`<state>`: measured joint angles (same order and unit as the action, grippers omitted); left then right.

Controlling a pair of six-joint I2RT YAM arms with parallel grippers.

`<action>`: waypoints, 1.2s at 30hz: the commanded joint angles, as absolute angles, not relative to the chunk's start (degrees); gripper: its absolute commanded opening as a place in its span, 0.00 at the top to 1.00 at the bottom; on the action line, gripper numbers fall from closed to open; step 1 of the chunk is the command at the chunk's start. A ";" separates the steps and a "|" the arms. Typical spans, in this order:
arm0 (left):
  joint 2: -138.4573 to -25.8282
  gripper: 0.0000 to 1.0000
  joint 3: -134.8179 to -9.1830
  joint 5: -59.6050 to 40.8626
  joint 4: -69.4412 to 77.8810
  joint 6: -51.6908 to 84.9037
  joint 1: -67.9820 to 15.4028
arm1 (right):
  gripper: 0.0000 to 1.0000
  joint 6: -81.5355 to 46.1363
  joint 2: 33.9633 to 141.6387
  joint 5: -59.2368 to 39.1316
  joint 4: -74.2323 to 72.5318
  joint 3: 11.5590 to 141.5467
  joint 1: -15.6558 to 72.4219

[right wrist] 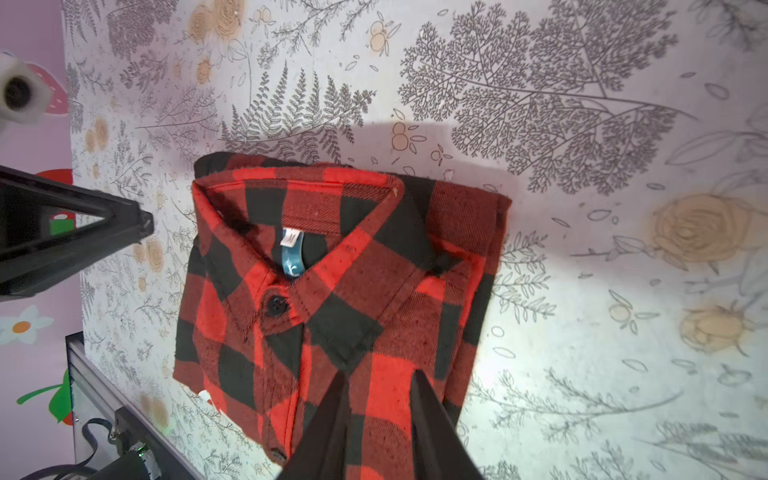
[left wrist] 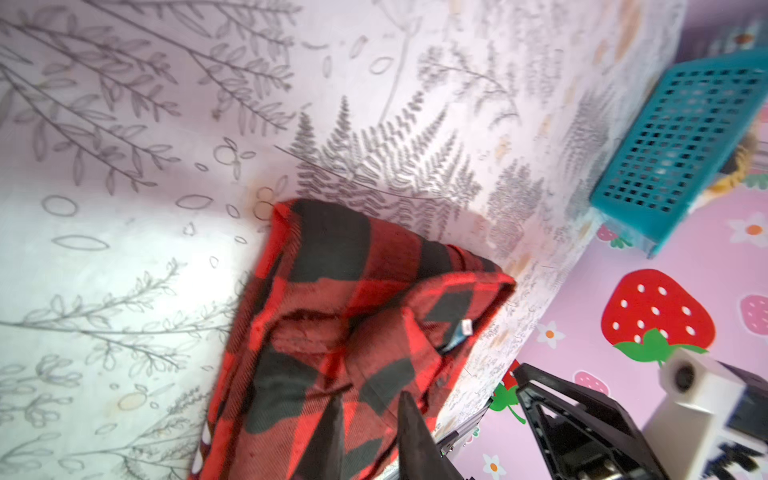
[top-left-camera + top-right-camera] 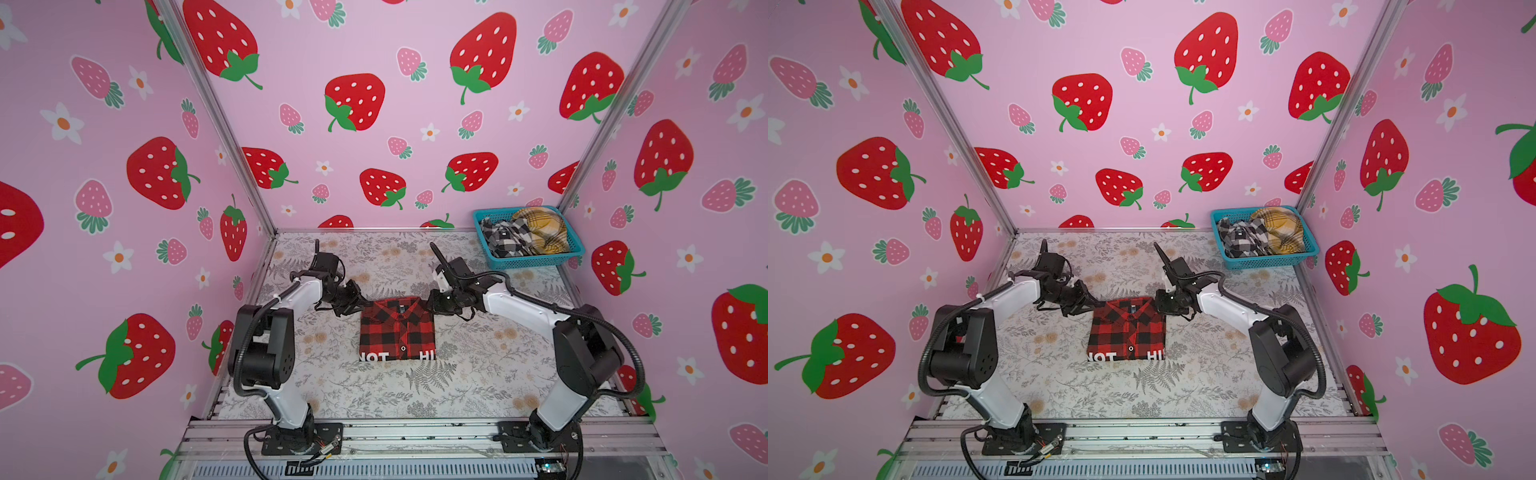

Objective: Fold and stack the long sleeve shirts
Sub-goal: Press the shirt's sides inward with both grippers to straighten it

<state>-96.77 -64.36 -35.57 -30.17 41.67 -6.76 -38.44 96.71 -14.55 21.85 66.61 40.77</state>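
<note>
Red shirt [image 3: 397,328] folded; basket [image 3: 536,261] holds two shirts [image 3: 524,235].

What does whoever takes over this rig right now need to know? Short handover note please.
Left gripper: jaws slightly apart over a collar-end corner of the red-and-black shirt, no cloth visibly pinched.
Right gripper: likewise, at the opposite collar-end corner.
Red-and-black shirt: folded into a rectangle, collar side up, flat on the table between the arms.
Black-and-white shirt and mustard plaid shirt: bunched and unfolded in the blue basket, far right corner.
Done: one shirt folded.
Left: fold the two in the basket, stack all three.
</note>
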 commanded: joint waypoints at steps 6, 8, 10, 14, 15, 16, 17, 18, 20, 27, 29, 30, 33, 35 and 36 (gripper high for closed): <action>-83.54 0.73 -53.49 -35.90 -34.03 38.74 -7.52 | 0.70 -45.16 88.36 -9.68 15.41 54.89 47.12; -81.25 0.74 -50.17 -35.95 -32.78 39.75 -8.82 | 0.70 -45.98 87.61 -9.01 15.43 53.72 48.72; -80.18 0.76 -47.88 -36.03 -31.60 40.66 -10.74 | 0.70 -46.58 86.95 -8.46 15.21 52.68 50.02; -79.61 0.77 -45.15 -35.33 -29.16 42.13 -14.67 | 0.70 -48.21 85.73 -8.39 13.81 50.27 51.21; -79.79 0.78 -44.87 -35.26 -28.78 42.39 -15.01 | 0.70 -48.57 85.53 -8.50 13.23 49.75 51.52; -79.89 0.80 -44.49 -35.02 -28.53 42.60 -15.20 | 0.70 -49.13 85.45 -8.82 12.34 49.05 51.73; -79.98 0.81 -44.02 -34.45 -28.55 42.70 -15.19 | 0.70 -49.64 85.50 -9.01 11.64 48.38 51.93; -79.94 0.81 -43.63 -34.01 -28.56 42.94 -15.19 | 0.70 -50.14 85.58 -9.11 11.22 47.89 52.15; -80.25 0.82 -42.81 -32.78 -28.50 42.57 -15.18 | 0.70 -50.86 86.04 -9.28 9.79 46.58 52.21; -84.89 0.83 -39.76 -31.91 -25.92 42.72 -14.62 | 0.71 -51.48 89.50 -8.00 8.30 45.70 52.20; -86.14 0.84 -39.27 -31.46 -25.82 42.38 -14.68 | 0.72 -51.96 90.12 -7.79 7.56 45.46 52.25; -86.61 0.84 -39.21 -31.54 -25.82 42.21 -14.67 | 0.73 -52.19 90.10 -7.78 7.25 45.28 52.24; -86.30 0.81 -39.02 -32.19 -25.82 42.10 -14.67 | 0.73 -52.14 89.04 -7.30 7.95 46.08 52.18; -84.31 0.76 -39.76 -32.63 -27.16 41.59 -14.67 | 0.72 -51.12 87.80 -5.65 9.10 48.22 52.21; -83.11 0.74 -40.44 -32.26 -28.58 40.98 -14.64 | 0.72 -50.77 87.43 -4.94 9.86 49.09 52.29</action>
